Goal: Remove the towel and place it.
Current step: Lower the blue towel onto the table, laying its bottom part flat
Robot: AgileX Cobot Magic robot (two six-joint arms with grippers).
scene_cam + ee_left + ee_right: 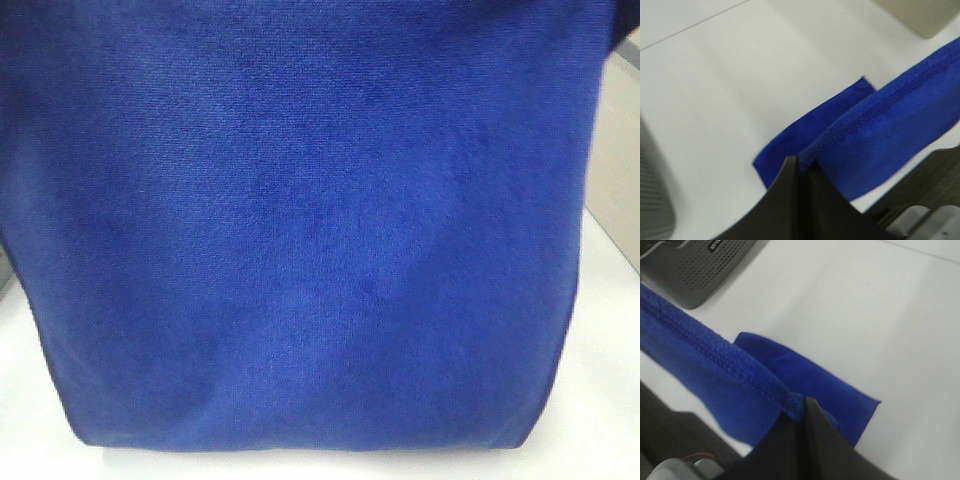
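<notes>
The royal-blue towel (300,220) hangs spread out close to the exterior high camera and fills almost that whole view, hiding both arms there. In the left wrist view my left gripper (801,167) is shut on the towel's stitched hem (880,105), and a lower corner of the towel (810,130) hangs above the white table. In the right wrist view my right gripper (801,412) is shut on the hem (715,355) at the other end, with the hanging towel corner (835,390) below it.
The white table (610,400) shows around the towel's lower edge. The grey perforated basket (700,270) stands on the table in the right wrist view, and its side also shows in the left wrist view (652,200). A beige object (925,15) sits at the table's far side.
</notes>
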